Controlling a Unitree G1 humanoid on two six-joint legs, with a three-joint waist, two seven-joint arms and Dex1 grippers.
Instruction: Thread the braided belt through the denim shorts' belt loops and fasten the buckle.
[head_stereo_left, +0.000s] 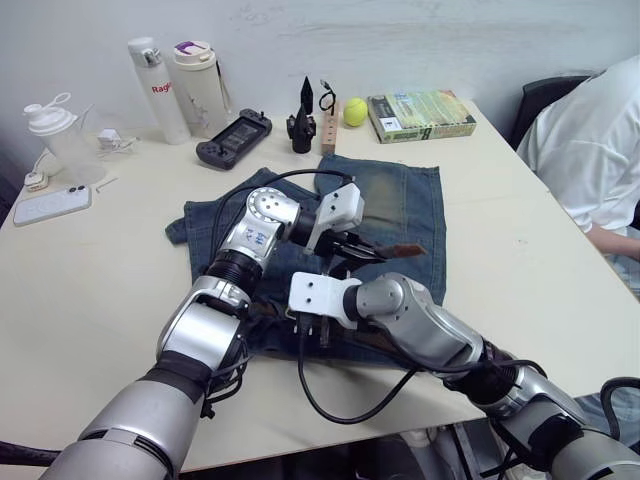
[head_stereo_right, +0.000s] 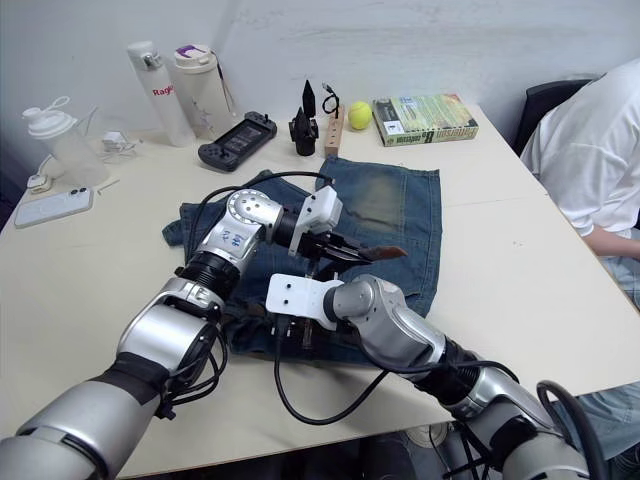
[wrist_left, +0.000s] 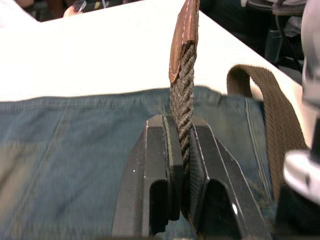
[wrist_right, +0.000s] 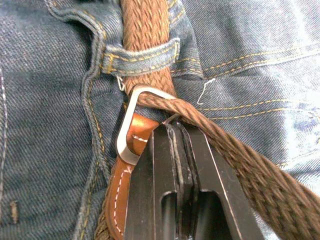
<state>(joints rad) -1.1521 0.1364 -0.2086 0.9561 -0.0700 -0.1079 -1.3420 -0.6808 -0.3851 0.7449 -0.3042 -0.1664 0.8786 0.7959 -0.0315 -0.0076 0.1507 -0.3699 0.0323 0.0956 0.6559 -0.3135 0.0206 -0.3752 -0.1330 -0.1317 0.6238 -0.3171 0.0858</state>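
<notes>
The denim shorts (head_stereo_left: 400, 200) lie flat on the table, waistband toward me. My left gripper (head_stereo_left: 372, 248) is shut on the braided belt (wrist_left: 182, 95) just behind its tan tip (head_stereo_left: 405, 249), holding that end up over the shorts. At the waistband, my right gripper (head_stereo_left: 310, 328) points down, shut on the silver buckle (wrist_right: 127, 130). In the right wrist view the brown belt (wrist_right: 250, 175) passes through the buckle frame and under a belt loop (wrist_right: 140, 52). The rest of the waistband is hidden by my arms.
Along the table's back edge stand two bottles (head_stereo_left: 150, 85), a shaker (head_stereo_left: 60, 140), a game controller (head_stereo_left: 233, 137), a black tool stand (head_stereo_left: 303, 120), a tennis ball (head_stereo_left: 354, 110) and a book (head_stereo_left: 420, 115). A phone (head_stereo_left: 52, 205) lies far left. A person in white (head_stereo_left: 590, 140) sits at right.
</notes>
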